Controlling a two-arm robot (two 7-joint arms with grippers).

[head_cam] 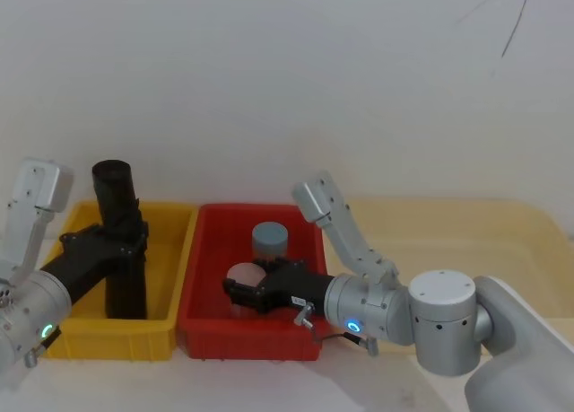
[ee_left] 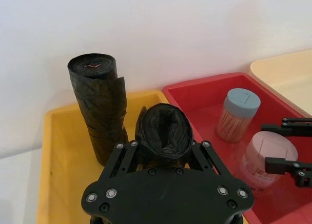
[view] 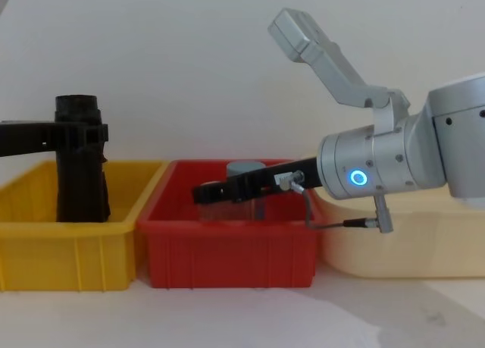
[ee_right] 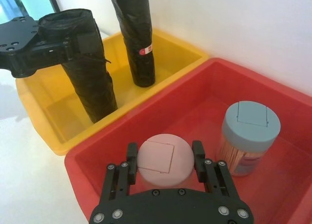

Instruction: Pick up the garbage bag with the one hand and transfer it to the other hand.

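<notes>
Matte-black plastic in the grip: the left gripper (ee_left: 163,146) has its jaws clamped near the top of the garbage bag (ee_right: 90,72), which stands upright in the yellow bin (head_cam: 108,340) and, by the look of it, is not yet lifted. In the red bin (head_cam: 242,345) the right gripper (ee_right: 164,147) straddles a pink-lidded jar (ee_right: 163,160); whether its jaws pinch it I cannot tell. So I judge the lift and the handover are both left.

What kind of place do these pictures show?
Probably a robot test bench in a laboratory: a yellow bin and a red bin before a bare white wall, the left gripper shut on the garbage bag in the yellow bin, the right gripper around a pink-lidded jar in the red one.
</notes>
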